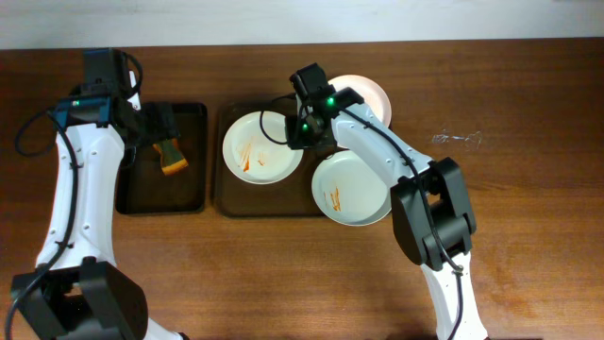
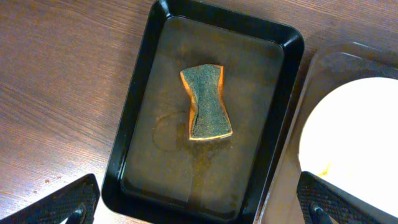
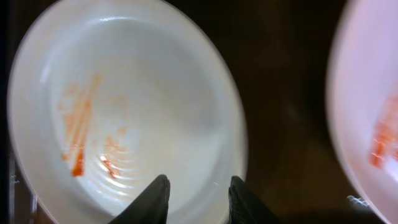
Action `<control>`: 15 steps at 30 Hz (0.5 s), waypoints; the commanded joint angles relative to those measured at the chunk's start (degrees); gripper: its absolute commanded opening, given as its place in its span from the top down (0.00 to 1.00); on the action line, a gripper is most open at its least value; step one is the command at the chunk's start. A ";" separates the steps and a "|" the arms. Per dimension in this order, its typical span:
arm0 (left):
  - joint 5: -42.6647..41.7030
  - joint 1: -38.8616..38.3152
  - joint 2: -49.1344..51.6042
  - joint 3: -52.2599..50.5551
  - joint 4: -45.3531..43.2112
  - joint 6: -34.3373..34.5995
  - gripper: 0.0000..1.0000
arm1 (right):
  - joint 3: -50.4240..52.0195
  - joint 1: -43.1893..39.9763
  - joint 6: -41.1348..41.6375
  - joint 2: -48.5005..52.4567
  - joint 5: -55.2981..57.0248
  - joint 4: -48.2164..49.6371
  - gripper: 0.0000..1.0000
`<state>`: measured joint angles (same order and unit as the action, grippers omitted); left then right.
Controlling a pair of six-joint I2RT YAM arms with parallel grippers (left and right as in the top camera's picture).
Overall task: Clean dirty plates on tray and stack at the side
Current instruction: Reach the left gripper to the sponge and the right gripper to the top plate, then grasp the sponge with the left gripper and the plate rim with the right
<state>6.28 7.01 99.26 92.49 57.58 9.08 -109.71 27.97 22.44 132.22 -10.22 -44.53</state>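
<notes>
The brown tray point(image 1: 223, 194) holds a sauce-streaked white plate point(image 1: 261, 147) on its left part. A second smeared plate point(image 1: 351, 187) lies over the tray's right end. A third pale plate point(image 1: 370, 93) sits at the back right, partly hidden by my right arm. My right gripper point(image 1: 304, 127) hovers over the right rim of the left plate point(image 3: 124, 93), fingers point(image 3: 198, 202) slightly apart and holding nothing. The second plate's edge point(image 3: 373, 112) shows at the right. My left gripper point(image 1: 156, 125) is wide open point(image 2: 199, 205) above the black tray.
A small black tray point(image 1: 127, 194) left of the brown tray holds a wet orange-and-green sponge point(image 1: 173, 156), also seen in the left wrist view point(image 2: 206, 102). The brown tray's rim point(image 2: 323, 62) and a plate point(image 2: 354, 137) border it. Bare wooden table point(image 1: 528, 236) lies to the right.
</notes>
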 commanded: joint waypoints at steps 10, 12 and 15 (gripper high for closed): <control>0.42 0.31 6.19 0.55 -0.76 0.28 0.00 | -1.09 0.26 2.56 3.28 5.79 0.74 0.76; 0.42 0.31 6.19 0.55 -1.14 0.28 0.00 | -0.39 0.26 3.41 3.28 5.99 1.27 0.77; 0.44 0.31 6.19 0.55 -1.46 0.28 0.00 | -0.24 0.26 3.41 3.69 6.01 1.51 0.79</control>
<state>6.26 7.01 105.01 92.49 56.47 9.08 -109.71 27.94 25.32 134.72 -5.34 -43.27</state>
